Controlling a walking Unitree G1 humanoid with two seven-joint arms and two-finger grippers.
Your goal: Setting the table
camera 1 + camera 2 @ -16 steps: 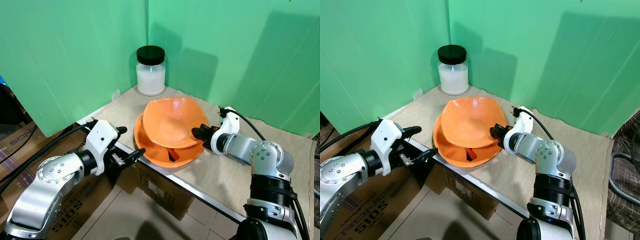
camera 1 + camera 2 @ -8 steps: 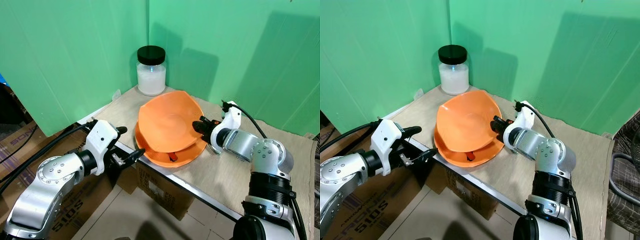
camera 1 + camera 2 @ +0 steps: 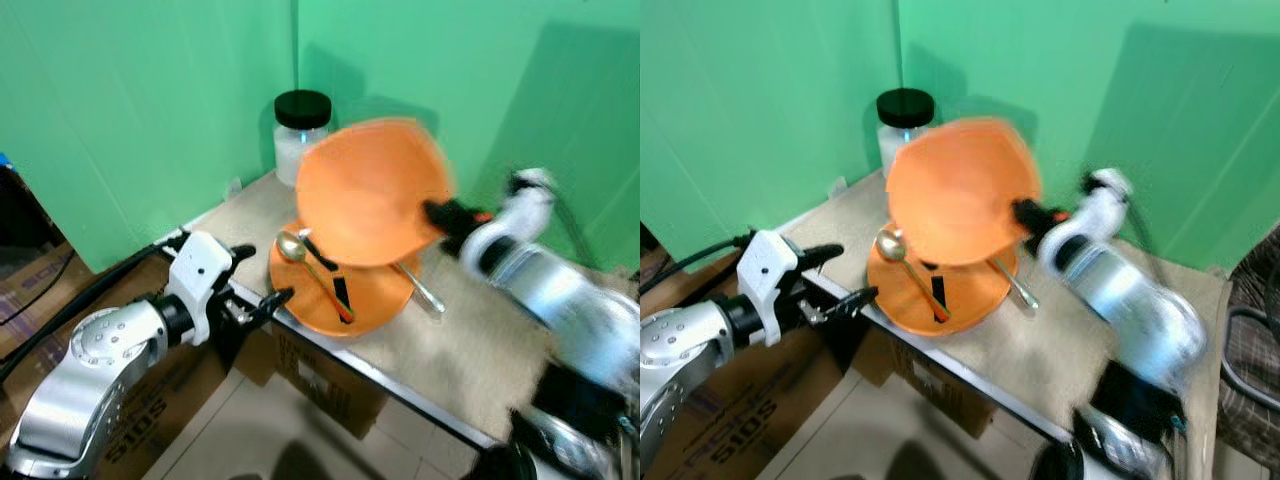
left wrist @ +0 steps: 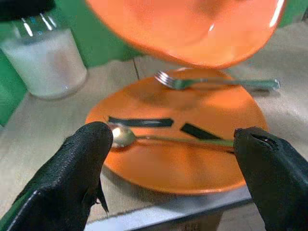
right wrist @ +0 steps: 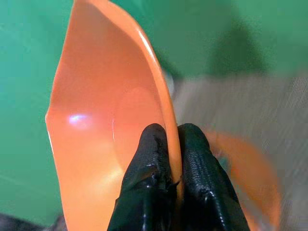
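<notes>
An orange bowl (image 3: pixel 368 192) hangs tilted in the air above an orange plate (image 3: pixel 372 296) on the table's front edge. My right gripper (image 3: pixel 437 212) is shut on the bowl's rim, and the pinching fingers (image 5: pixel 151 159) show in the right wrist view. On the plate lie a spoon (image 3: pixel 310 263), a fork (image 4: pixel 211 83) and two black strips (image 4: pixel 139 121). My left gripper (image 3: pixel 262 285) stands open just in front of the table's edge, higher than the plate, its two fingers (image 4: pixel 86 163) spread wide with nothing between them.
A glass jar (image 3: pixel 298 138) with a black lid and white contents stands in the back corner against green walls. The table (image 3: pixel 470 350) has a beige cloth and a metal front edge. Cardboard boxes (image 3: pixel 330 390) sit on the floor below.
My right gripper has lifted the orange bowl up off the plate and tilted it, uncovering the spoon and fork. The right arm is blurred. The left gripper has stayed put.
</notes>
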